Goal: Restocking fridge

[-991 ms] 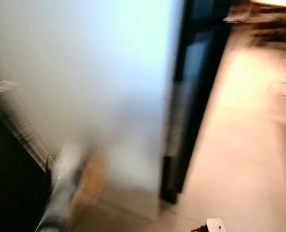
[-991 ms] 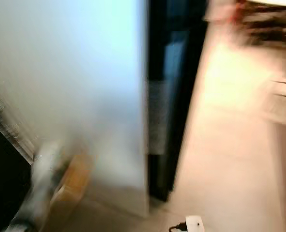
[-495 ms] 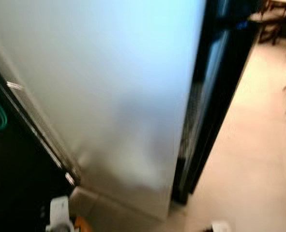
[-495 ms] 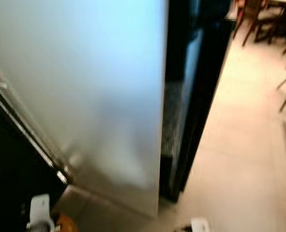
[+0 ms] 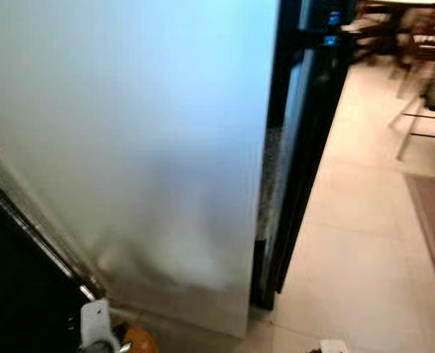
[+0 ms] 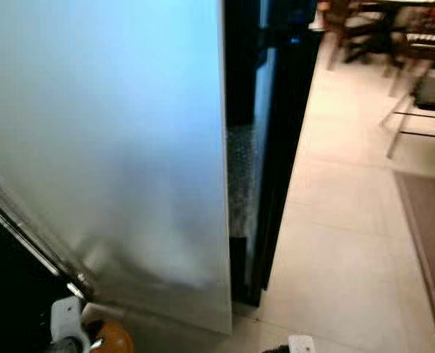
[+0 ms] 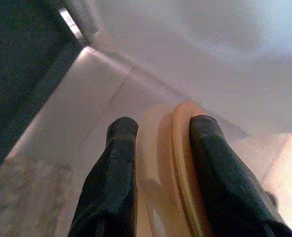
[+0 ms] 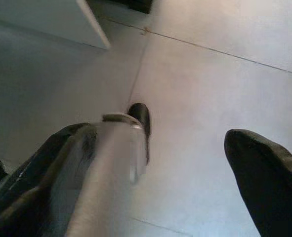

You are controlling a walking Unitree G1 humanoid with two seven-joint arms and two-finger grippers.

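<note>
Facing a wide pale fridge door swung open across the head views, with the dark fridge body edge-on beyond it and tiled floor to the right; carrying an orange item low at the left, pinched between the black fingers of the left tool, same orange shape glimpsed at the bottom edge of the right eye view; exact kind of item too blurred to tell, rounded and smooth by the look of it; right tool hanging over bare floor, fingers spread wide, with a blurred pale object against one of them, not clamped; likely still approaching, restocking step not yet done. Risks from here: brushing or bumping the door with the low-held load, given how near the panel looms; slipping of a smooth rounded item from a two-finger pinch during walking jolts; misjudging the shelf while blur hides the interior.
</note>
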